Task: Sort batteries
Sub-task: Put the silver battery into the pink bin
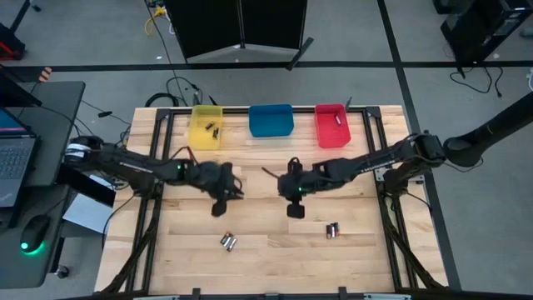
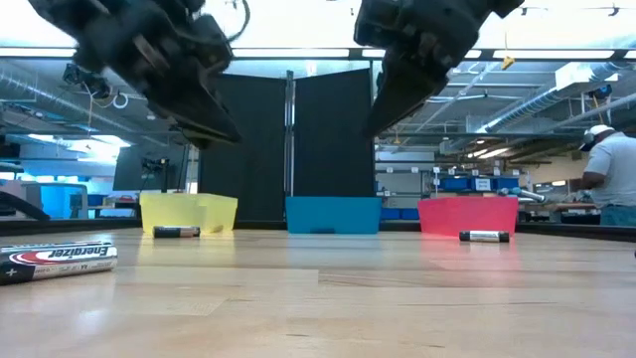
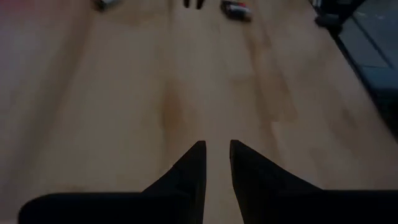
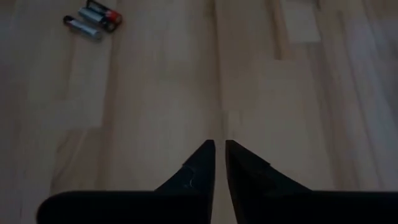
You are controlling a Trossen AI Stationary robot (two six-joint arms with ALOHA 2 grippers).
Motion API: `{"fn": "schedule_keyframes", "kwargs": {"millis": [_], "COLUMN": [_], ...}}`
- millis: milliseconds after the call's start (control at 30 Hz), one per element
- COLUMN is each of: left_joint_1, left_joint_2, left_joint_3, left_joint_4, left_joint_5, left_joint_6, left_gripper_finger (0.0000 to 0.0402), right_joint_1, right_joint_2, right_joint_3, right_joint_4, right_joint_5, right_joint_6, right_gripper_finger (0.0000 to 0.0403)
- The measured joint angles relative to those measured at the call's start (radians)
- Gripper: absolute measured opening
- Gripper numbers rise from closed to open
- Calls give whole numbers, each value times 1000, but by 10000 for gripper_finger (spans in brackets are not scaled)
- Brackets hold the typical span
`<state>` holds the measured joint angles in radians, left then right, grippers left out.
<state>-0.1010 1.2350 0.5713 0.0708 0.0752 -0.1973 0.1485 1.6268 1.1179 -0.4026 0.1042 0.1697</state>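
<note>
From above, the wooden worktop carries three bins along its far edge: yellow bin at eleven o'clock, blue bin at twelve, red bin at one. Small dark cells lie inside the yellow and the red bins; how many is too small to tell. Two loose groups of batteries sit on the near half, three at about seven o'clock, a pair at about five. The left gripper and right gripper hang over the middle, near each other but apart, with bare wood around both and towards the near edge.

At worktop height, one large battery lies at the picture's left edge, its end cut off. A smaller cell lies before the yellow bin, another before the red one. Both arms are cut off by the top edge, fingertips visible. A person stands in the room beyond.

The left wrist view shows its fingers a narrow gap apart, holding nothing, blurred batteries far off.

The right wrist view shows its fingers a slit apart, nothing between, with three batteries well clear
</note>
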Motion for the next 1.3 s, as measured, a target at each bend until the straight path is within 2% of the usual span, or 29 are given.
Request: {"fn": "schedule_keyframes", "kwargs": {"millis": [133, 267, 433, 633, 767, 900, 1000, 1167, 1300], "left_joint_1": [-148, -267, -423, -569, -606, -612, -611, -593, -559], "left_joint_2": [0, 0, 2, 81, 190, 296, 353, 388, 391], "left_joint_3": [80, 152, 168, 162, 189, 281, 365, 453, 455], "left_joint_4": [-160, -262, -283, -266, -257, -259, -350, -511, -521], "left_joint_5": [-98, -149, -232, -300, -301, -291, -289, -302, -321], "left_joint_6": [-124, -239, -369, -627, -783, -827, -842, -895, -1002], "left_gripper_finger": [72, 55, 33, 8, 8, 18, 27, 48, 69], "right_joint_1": [38, 58, 85, 131, 164, 189, 200, 209, 209], "right_joint_2": [0, 0, 8, 8, 8, 8, 8, 8, 8], "right_joint_3": [0, 0, 0, 0, 0, 0, 0, 0, 0], "right_joint_4": [3, 22, 91, 150, 163, 165, 165, 166, 169], "right_joint_5": [9, 10, 1, -13, 3, 47, 71, 89, 89], "right_joint_6": [30, 47, 41, 57, 88, 105, 124, 127, 127], "right_gripper_finger": [58, 63, 62, 59, 59, 58, 58, 58, 58]}}
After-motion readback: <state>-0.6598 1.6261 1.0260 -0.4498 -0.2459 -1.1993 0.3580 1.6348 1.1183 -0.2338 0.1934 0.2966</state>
